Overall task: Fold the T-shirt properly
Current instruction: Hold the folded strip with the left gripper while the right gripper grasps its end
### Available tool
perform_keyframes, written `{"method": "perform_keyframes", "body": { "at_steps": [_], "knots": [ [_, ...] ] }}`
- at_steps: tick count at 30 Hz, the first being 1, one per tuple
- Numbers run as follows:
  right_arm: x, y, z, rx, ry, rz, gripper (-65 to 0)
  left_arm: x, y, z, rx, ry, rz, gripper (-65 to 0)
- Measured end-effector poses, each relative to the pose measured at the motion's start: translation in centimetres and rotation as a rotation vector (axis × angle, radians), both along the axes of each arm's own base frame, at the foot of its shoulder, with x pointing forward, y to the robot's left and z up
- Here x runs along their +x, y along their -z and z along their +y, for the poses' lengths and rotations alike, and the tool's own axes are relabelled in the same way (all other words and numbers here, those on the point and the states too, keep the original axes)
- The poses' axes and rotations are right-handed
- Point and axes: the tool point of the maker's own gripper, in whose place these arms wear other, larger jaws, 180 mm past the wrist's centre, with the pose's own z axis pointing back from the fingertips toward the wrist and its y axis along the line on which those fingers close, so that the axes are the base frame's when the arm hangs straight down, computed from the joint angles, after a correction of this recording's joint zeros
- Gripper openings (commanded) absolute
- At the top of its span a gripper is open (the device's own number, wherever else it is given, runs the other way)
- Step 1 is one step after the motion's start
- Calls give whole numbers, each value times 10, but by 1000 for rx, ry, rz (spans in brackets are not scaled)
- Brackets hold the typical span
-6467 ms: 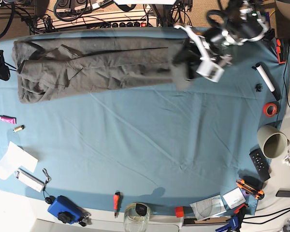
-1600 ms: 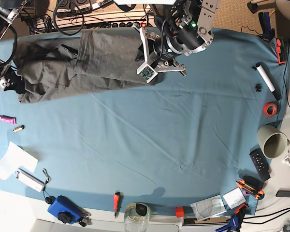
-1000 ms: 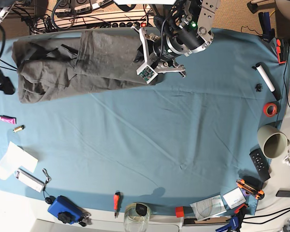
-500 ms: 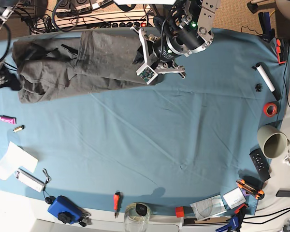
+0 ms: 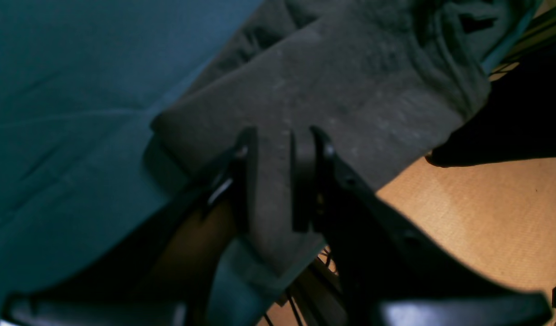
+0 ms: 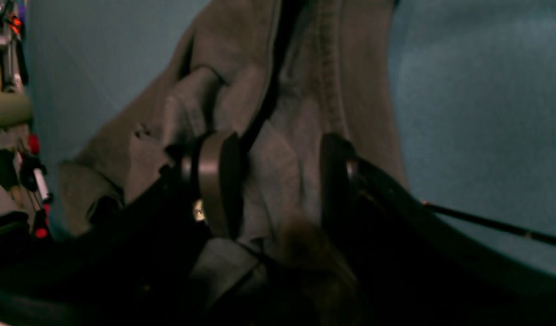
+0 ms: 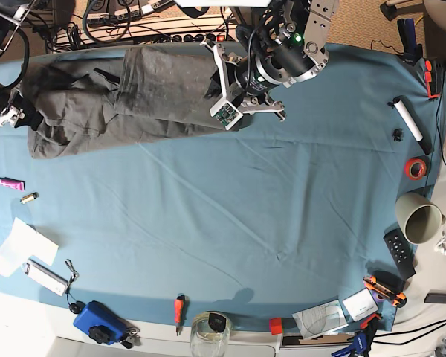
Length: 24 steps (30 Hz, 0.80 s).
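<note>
Fingers of the left gripper [image 5: 273, 181] stand narrowly apart, above the T-shirt [image 7: 134, 100] and gripping nothing; the cloth seen through the gap lies below them. Fingers of the right gripper [image 6: 278, 181] stand wider, with bunched, seamed cloth between them; whether they press on it cannot be told from the wrist view.

The T-shirt lies along the far edge of the table cloth [image 7: 230, 223], partly folded, with one panel laid over its middle. The left gripper sits at the shirt end nearer the table centre; the right gripper [image 7: 11, 115] sits at the opposite end.

Procedure, as judged: grip an edge with the left gripper, keep that edge level, and carry it parallel to the lower layer so that the fold line stays straight. Confirm the right grip before lifting; the cloth there is wrinkled and would need tension to flatten.

No brand, label or legible writing shows on the shirt.
</note>
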Motion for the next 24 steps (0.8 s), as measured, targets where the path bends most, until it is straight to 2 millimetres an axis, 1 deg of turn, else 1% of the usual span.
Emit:
{"method": "perform_keyframes", "body": {
  "at_steps": [2,4,6,8,12,13,14,15,16,18,21,22,24],
  "knots": [
    [4,-5,1,18,9,-22,-359,0,0,0,0,0,0,-529],
    [3,-12,2,32,6,-32,-359,0,0,0,0,0,0,-529],
    [0,-18,-4,13,3,-31,-359,0,0,0,0,0,0,-529],
    [-5,-26,-19,-23,18,-21,-359,0,0,0,0,0,0,-529],
    [3,-67,-59,-89,98,-117,-359,0,0,0,-1,0,0,-529],
    [6,-74,-64,-98,114,-143,-359,0,0,0,-1,0,-1,-529],
    [7,-77,-66,-100,122,-152,-359,0,0,0,-1,0,-1,-529],
    [6,-75,-65,-99,121,-147,-359,0,0,0,-1,0,0,-529],
    [1,-68,-65,-110,116,-118,-359,0,0,0,0,0,0,-529],
    [-8,-50,-58,-120,89,-46,-359,0,0,0,0,0,0,-529],
    [-19,-23,-43,-123,42,45,-359,0,0,0,-1,-1,0,-529],
    [-17,-18,-39,-128,34,47,-359,0,0,0,-1,-1,0,-529],
    [-13,-13,-40,-167,26,41,-359,0,0,-1,-2,-1,0,-529]
  ]
}}
